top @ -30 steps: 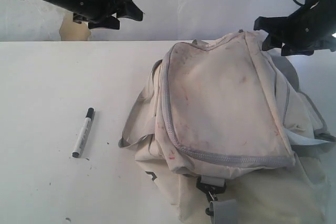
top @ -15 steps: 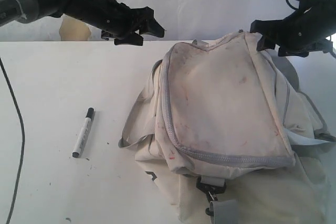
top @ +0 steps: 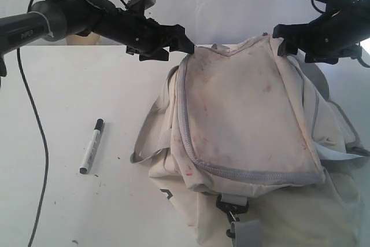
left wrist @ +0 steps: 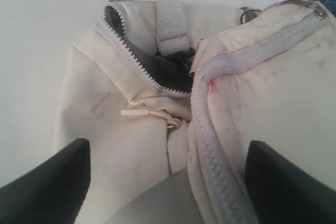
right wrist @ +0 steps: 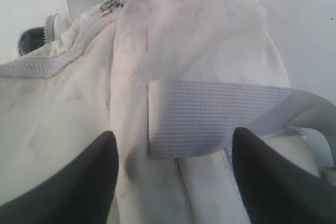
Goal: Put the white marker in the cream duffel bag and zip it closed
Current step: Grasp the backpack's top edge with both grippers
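The cream duffel bag (top: 248,120) lies on the right of the white table, stained reddish, its grey top zipper (top: 183,114) shut. The white marker (top: 91,146) with a black cap lies alone on the table to the bag's left. My left gripper (top: 184,43) hangs open at the bag's far left corner, over a side pocket (left wrist: 152,66) whose zipper gapes. Over the bag's far right corner my right gripper (top: 281,36) is open too, above a grey webbing strap (right wrist: 210,116). Neither holds anything.
A black clip and grey strap end (top: 236,215) hang at the bag's near edge. A loose strap loop (top: 147,134) juts from the bag toward the marker. A tan object (top: 78,39) stands at the table's back edge.
My left arm has swung rightward and down from the back left to the bag's far left corner. The right gripper has edged slightly left. Marker and bag have not moved.
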Available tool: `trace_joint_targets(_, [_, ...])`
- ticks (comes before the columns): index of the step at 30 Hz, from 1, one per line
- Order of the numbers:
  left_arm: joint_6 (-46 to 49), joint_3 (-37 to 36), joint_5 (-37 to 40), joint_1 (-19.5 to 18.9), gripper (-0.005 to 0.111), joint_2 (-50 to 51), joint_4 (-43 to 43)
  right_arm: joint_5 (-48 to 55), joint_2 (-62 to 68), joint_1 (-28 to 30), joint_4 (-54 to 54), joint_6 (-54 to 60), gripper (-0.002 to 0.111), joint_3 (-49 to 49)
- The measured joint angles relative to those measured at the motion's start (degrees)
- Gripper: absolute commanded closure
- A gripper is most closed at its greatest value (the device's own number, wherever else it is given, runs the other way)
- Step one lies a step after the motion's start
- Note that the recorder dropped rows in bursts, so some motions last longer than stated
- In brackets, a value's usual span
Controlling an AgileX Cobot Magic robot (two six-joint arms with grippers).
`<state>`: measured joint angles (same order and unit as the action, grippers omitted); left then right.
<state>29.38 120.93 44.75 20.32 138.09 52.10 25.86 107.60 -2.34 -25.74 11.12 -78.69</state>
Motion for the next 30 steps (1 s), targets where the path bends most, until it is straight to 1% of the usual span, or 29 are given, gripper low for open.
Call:
trace_joint_targets(5, [0.00, 0.00, -2.39, 0.45, 0.007, 0.75, 0.43, -2.60, 0.00, -0.98, -0.34, 0.81, 0.049, 0.00])
trace_joint_targets(7, [0.00, 0.00, -3.15, 0.50, 0.010, 0.86, 1.77, -4.15, 0.00, -1.76, -0.59, 2.10, 0.049, 0.00])
trace_joint_targets(9, [0.00, 0.00, -3.60, 0.59, 0.019, 0.86, 3.20, -6.29, 0.00, -2.58, -0.70, 3.04, 0.049, 0.00])
trace_joint_targets(14, [-0.71, 0.00, -4.51, 0.71, 0.056, 0.96, 4.41, -10.15, 0.00, -4.21, -1.16, 3.71, 0.049, 0.00])
trace_joint_targets(15, [-1.29, 0.00, -4.66, 0.71, 0.066, 0.94, 4.41, -10.47, 0.05, -4.21, -1.16, 3.71, 0.049, 0.00])
trace_joint_targets(17, [-2.43, 0.00, -4.99, 0.80, 0.070, 0.94, 3.32, -11.30, 0.92, -4.34, -1.20, 3.71, 0.049, 0.00])
trace_joint_targets(19, [-2.65, 0.00, -5.11, 0.80, 0.065, 0.94, 1.23, -11.55, 2.89, -4.34, -1.20, 3.71, 0.049, 0.00])
trace_joint_targets(22, [-2.78, 0.00, -4.72, 0.80, 0.048, 0.94, -1.59, -11.55, 4.73, -4.34, -1.20, 3.83, 0.049, 0.00])
trace_joint_targets(24, [-2.78, 0.00, -3.67, 0.80, 0.038, 0.94, -3.88, -11.55, 5.51, -4.34, -1.20, 3.91, 0.049, 0.00])
trace_joint_targets(25, [-2.78, 0.00, -3.04, 0.80, 0.035, 0.94, -4.56, -11.55, 5.76, -4.34, -1.20, 3.91, 0.050, 0.00])
trace_joint_targets(26, [-2.78, 0.00, -2.45, 0.80, 0.035, 0.94, -5.07, -11.55, 5.91, -4.34, -1.20, 3.91, 0.050, 0.00])
trace_joint_targets(28, [-2.89, 0.00, -1.47, 0.80, 0.037, 0.94, -5.56, -11.55, 6.03, -4.34, -1.20, 4.05, 0.058, 0.00])
trace_joint_targets(30, [-2.89, 0.00, -0.95, 0.80, 0.039, 0.94, -5.68, -11.42, 6.03, -4.34, -1.20, 4.04, 0.067, 0.00])
